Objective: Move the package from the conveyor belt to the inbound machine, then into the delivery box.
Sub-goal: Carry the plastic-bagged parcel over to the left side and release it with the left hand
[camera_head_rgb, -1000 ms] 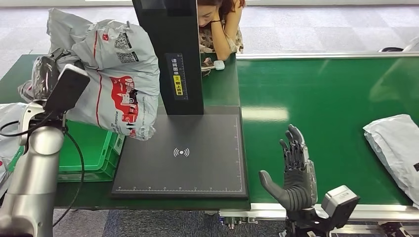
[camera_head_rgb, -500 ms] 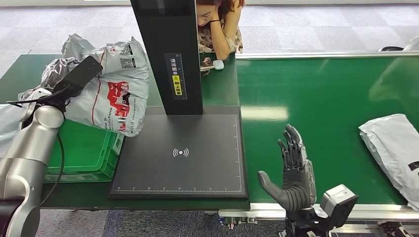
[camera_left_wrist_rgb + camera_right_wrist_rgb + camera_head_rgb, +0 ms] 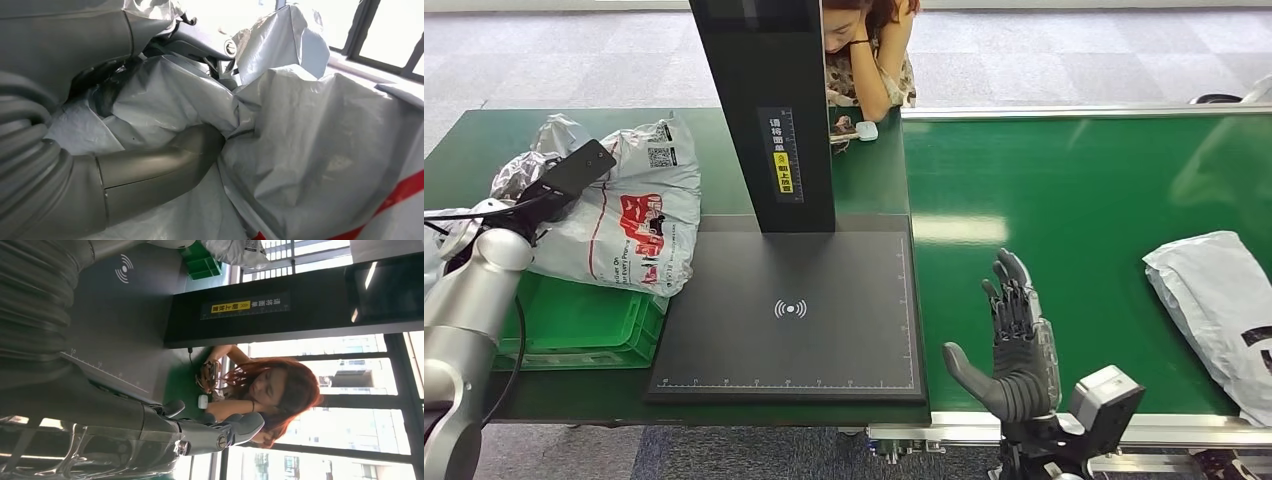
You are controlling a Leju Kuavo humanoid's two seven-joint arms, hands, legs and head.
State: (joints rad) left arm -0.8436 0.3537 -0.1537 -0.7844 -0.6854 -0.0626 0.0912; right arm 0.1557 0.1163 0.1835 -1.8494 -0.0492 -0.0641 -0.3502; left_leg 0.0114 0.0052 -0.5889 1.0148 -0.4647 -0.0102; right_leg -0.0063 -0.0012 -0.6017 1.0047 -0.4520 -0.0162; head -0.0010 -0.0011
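Green tabletop, grey carpet behind. Far left, left hand (image 3: 100, 175) grips the package (image 3: 629, 225), thumb dug into crumpled film; package hangs over the green delivery box (image 3: 584, 330), edge just beside the inbound machine (image 3: 789, 305). Belt and scan steps look done; release remains. Grey glossy mailer, red print, QR label. Right hand (image 3: 1016, 345) upright over conveyor belt (image 3: 1084, 200), fingers spread, empty. Second mailer (image 3: 1214, 300) far right.
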